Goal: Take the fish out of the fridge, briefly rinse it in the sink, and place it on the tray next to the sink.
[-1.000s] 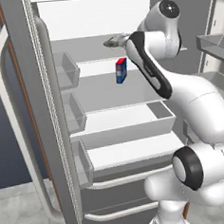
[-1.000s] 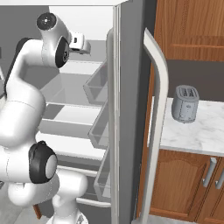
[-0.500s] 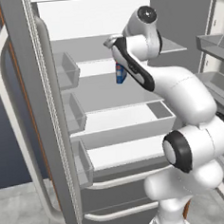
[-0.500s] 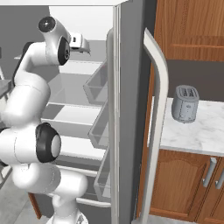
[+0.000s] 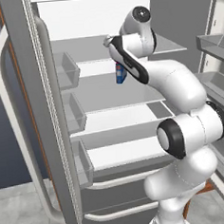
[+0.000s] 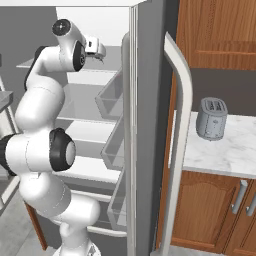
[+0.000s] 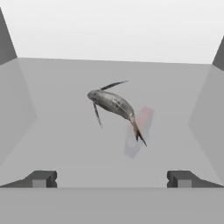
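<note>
no text, label, brand, number or sign can be read anywhere — the red-and-blue box (image 5: pixel 121 73) on the fridge (image 5: pixel 42 114) shelf shows blocks of colour but no legible print, and the toaster (image 6: pixel 211 118) on the counter (image 6: pixel 225 150) carries no mark that can be made out. the fridge doors, shelves and door bins are plain — so are the wooden cabinets (image 6: pixel 215 30).

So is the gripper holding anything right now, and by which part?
Nothing is held. In the hand view the gripper is open, its fingertips wide apart, and the fish lies ahead on the fridge shelf, untouched.
</note>
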Tool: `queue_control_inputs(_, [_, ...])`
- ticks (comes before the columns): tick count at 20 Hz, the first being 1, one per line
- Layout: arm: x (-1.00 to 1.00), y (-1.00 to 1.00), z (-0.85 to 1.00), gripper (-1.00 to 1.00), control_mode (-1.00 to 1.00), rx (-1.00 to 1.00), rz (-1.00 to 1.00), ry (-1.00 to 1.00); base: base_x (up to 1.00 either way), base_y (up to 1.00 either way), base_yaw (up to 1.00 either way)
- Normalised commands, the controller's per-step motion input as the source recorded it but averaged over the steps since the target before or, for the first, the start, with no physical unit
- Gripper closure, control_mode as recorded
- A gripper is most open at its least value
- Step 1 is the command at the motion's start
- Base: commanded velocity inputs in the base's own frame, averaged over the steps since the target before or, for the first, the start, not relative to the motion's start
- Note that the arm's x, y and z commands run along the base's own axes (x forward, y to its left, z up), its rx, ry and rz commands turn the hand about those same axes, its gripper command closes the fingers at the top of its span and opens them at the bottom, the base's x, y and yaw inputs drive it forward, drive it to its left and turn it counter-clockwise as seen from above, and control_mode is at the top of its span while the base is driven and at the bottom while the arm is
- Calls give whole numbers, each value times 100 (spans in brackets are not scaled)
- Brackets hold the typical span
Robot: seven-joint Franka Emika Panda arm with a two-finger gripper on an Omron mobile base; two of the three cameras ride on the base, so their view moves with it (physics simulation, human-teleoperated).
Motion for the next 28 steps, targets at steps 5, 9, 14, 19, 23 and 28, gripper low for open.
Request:
queue_control_inputs(5, [38, 0, -13, -100, -100, 0, 0, 0, 0, 0, 0])
queue_control_inputs(9, [56, 0, -2, -100, -100, 0, 0, 2, 0, 0, 0])
queue_control_inputs(14, [64, 0, -1, -100, -100, 1, 0, 5, 0, 0, 0])
queue_control_inputs(19, [68, 0, -1, -100, -100, 2, 0, 6, 0, 0, 0])
queue_control_inputs(23, [58, 0, -3, -100, -100, 0, 0, 6, 0, 0, 0])
queue_control_inputs(28, [54, 0, -8, -100, -100, 0, 0, 4, 0, 0, 0])
